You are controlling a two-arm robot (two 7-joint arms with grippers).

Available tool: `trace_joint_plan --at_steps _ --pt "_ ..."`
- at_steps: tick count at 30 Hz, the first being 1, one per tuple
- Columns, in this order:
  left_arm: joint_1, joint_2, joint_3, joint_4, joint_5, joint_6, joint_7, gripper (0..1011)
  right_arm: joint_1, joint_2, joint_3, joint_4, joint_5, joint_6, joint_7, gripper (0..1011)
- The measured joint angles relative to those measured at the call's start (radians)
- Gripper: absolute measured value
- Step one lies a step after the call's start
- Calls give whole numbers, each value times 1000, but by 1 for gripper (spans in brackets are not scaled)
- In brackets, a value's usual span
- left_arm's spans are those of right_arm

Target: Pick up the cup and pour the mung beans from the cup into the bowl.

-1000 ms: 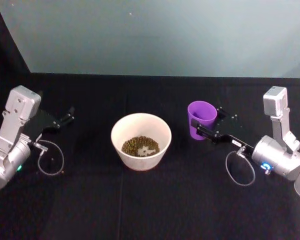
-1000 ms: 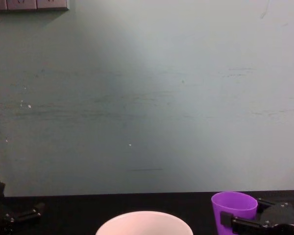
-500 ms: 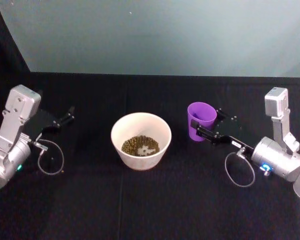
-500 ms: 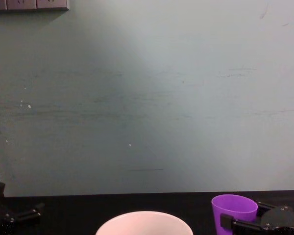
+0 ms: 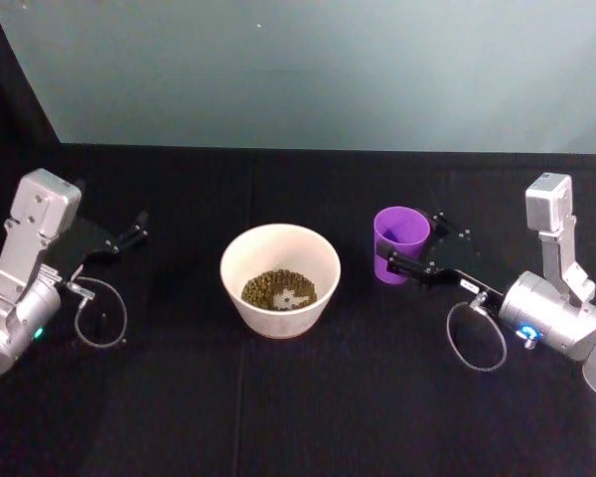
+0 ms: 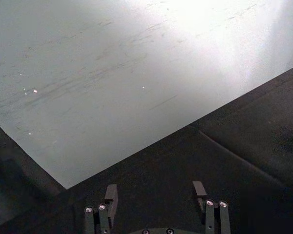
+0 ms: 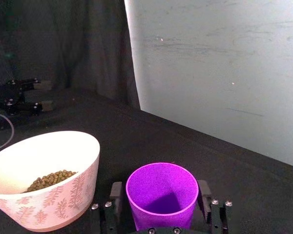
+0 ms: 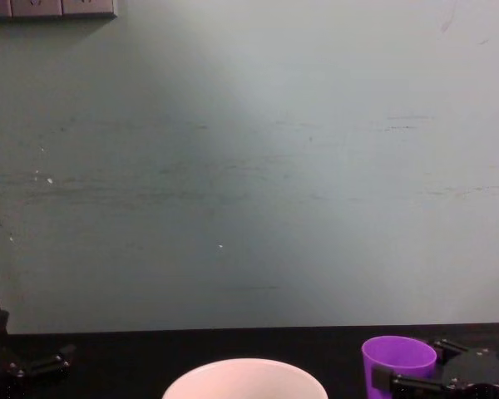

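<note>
Purple cup [image 7: 160, 194] looks empty inside; beans [image 5: 278, 289] cover the bowl's bottom

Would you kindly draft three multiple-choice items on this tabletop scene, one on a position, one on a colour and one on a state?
1. Where does the cup stand relative to the bowl?
A. On the robot's right of it
B. On the robot's left of it
C. Inside it

2. What colour is the cup?
A. Green
B. Purple
C. White

3. What is the state of the cup's inside?
A. Full of mung beans
B. Half full of water
C. Empty, as far as can be seen

Answers: 1 A, since the head view shows it right of the bowl, between the fingers of the right pincer. 2 B, as its wall is bright purple in every view. 3 C, because the right wrist view shows a bare purple inside, while the mung beans lie in the bowl. The left pincer is open, parked far left.
</note>
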Motion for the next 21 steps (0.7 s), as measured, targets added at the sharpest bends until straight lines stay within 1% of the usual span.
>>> trace_joint_plan --at_steps 1,2,3,11,17,20,21 --pt "0 0 0 0 0 0 0 1000 0 0 0 0 0 0 0 948" --pt "0 0 0 0 0 0 0 1000 0 0 0 0 0 0 0 992" --pt "0 0 0 0 0 0 0 1000 0 0 0 0 0 0 -1 1002" --pt "0 0 0 0 0 0 0 1000 -1 1 0 -3 -1 2 -2 1003" --pt "0 0 0 0 0 0 0 1000 -12 11 0 -45 4 25 -11 1003" --pt "0 0 0 0 0 0 0 1000 -29 22 2 -96 4 31 -29 1003" --pt "0 0 0 0 0 0 0 1000 -29 22 2 -96 4 31 -29 1003"
